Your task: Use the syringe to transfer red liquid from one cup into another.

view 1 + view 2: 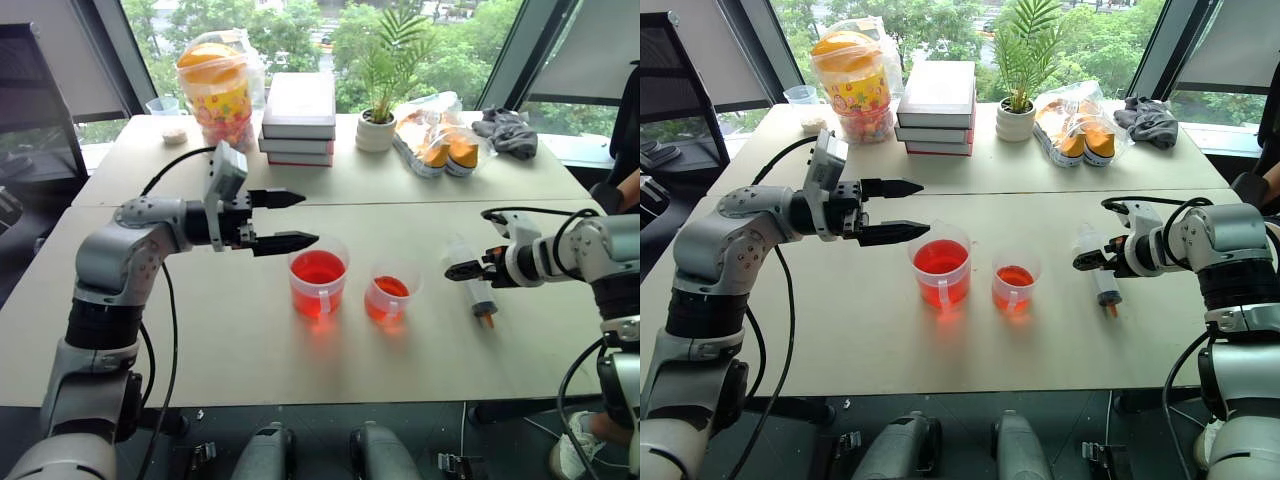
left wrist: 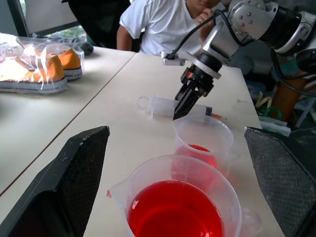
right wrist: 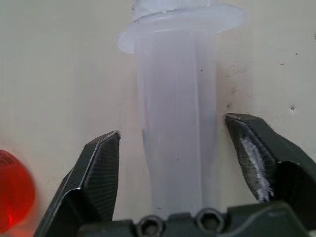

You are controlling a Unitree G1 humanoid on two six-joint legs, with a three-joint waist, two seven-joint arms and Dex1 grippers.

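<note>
The syringe [image 1: 480, 295] lies flat on the table at the right, its orange tip toward the near edge. My right gripper [image 3: 173, 127] points down over it, open, one finger on each side of the clear barrel [image 3: 177, 123] with a small gap on both sides. The larger handled cup [image 1: 318, 280] stands at mid-table holding red liquid [image 1: 318, 268]. The smaller cup [image 1: 390, 292], just to its right, holds a little red liquid too. My left gripper [image 1: 309, 218] hovers level just left of and above the larger cup's rim, open and empty.
Along the table's far side stand a snack jar [image 1: 215, 90], a stack of books [image 1: 298, 120], a potted plant [image 1: 380, 110], bagged shoes [image 1: 440, 140] and a dark cloth [image 1: 508, 130]. A person in a white shirt [image 2: 168, 24] sits beyond the table's right end.
</note>
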